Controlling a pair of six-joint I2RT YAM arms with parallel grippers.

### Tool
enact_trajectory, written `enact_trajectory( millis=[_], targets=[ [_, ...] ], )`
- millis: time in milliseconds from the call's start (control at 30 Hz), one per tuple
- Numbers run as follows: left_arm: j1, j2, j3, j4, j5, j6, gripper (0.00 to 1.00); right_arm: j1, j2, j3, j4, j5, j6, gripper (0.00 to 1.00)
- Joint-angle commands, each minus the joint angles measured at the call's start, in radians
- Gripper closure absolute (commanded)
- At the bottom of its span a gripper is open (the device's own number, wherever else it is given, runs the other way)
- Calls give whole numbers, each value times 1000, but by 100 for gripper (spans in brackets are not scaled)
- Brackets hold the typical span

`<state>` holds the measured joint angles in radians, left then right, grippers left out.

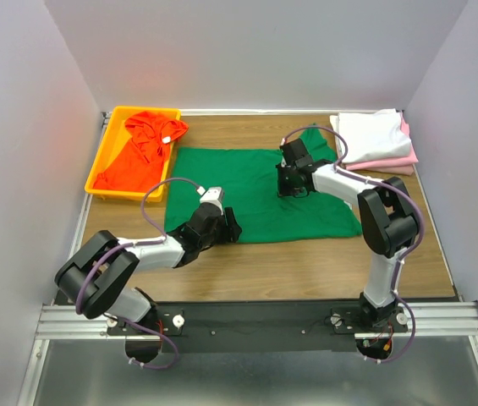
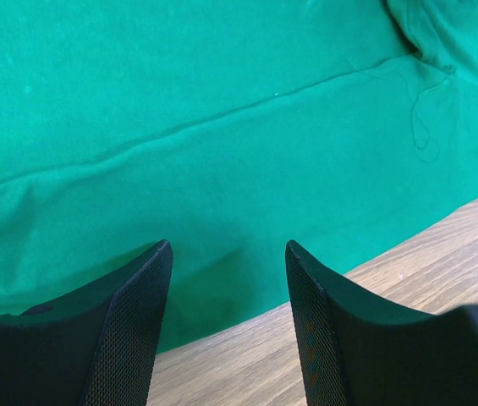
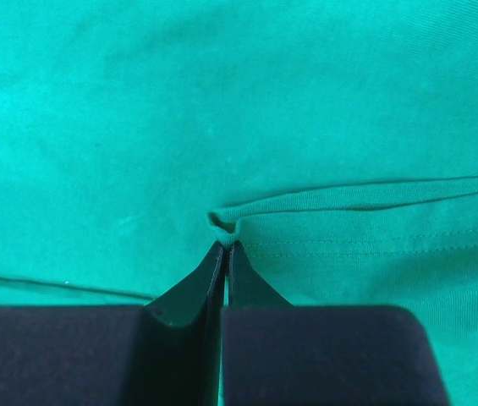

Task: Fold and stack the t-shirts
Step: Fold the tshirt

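Note:
The dark green t-shirt lies spread flat on the middle of the table. My left gripper is open and low over the shirt's near left edge; in the left wrist view its fingers straddle the hem where cloth meets wood. My right gripper is near the middle of the shirt; in the right wrist view it is shut, pinching a small fold of the green cloth at a stitched hem. The orange-red t-shirt lies crumpled in the tray. The white t-shirt lies folded on the pink t-shirt at the far right.
The yellow plastic tray stands at the far left by the wall. Bare wooden table runs along the near side between the green shirt and the arm bases. Walls close in the left, right and back.

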<state>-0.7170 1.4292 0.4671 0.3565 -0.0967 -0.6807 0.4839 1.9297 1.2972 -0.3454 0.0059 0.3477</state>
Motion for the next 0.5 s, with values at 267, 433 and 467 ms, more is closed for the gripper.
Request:
enact_trajectory(
  millis=[267,433,467],
  targets=[
    [-7,30,-16,35,22,7,36,16,-64,7,16,37,27,53],
    [-7,30,-12,36,25,10,36,13,-90,13,14,149,8,23],
    [-7,28,-12,35,25,12,36,2,-93,17,14,170,-2,21]
  ],
)
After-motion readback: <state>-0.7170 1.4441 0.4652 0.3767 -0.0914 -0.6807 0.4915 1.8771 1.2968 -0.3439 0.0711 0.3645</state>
